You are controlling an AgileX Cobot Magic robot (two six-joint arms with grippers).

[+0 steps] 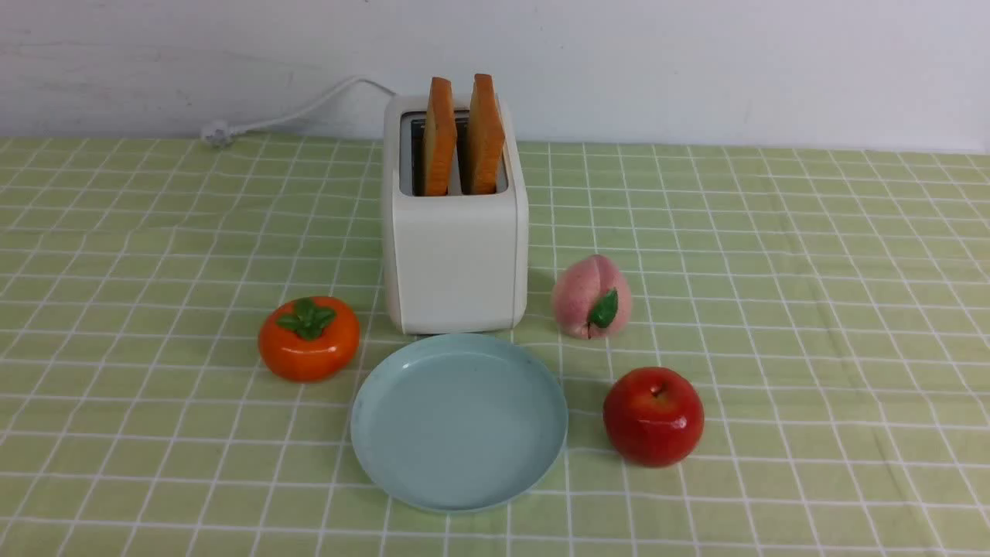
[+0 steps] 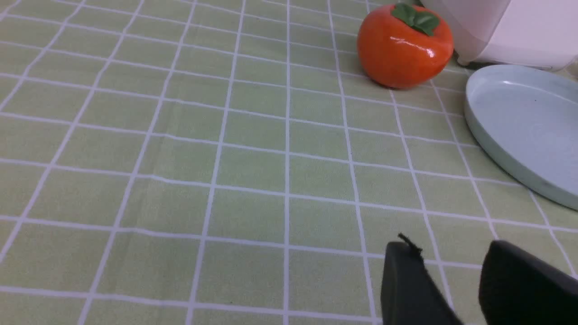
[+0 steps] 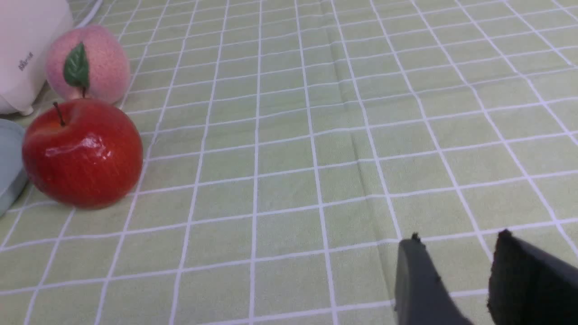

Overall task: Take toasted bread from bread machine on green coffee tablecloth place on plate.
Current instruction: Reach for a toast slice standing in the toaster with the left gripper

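Observation:
The cream-white bread machine (image 1: 455,247) stands on the green grid tablecloth (image 1: 773,255). Two toast slices stand upright in its slots, the left one (image 1: 438,138) and the right one (image 1: 484,135), both sticking out above the top. The pale blue-green plate (image 1: 459,424) lies bare just in front of it and also shows in the left wrist view (image 2: 524,122). Neither arm shows in the front view. My left gripper (image 2: 449,246) hovers over bare cloth, jaws apart and empty. My right gripper (image 3: 458,237) hovers over bare cloth too, jaws apart and empty.
An orange persimmon (image 1: 308,338) sits left of the plate. A pink peach (image 1: 592,298) sits right of the toaster, and a red apple (image 1: 653,416) right of the plate. The toaster's white cord (image 1: 286,116) runs back left along the wall.

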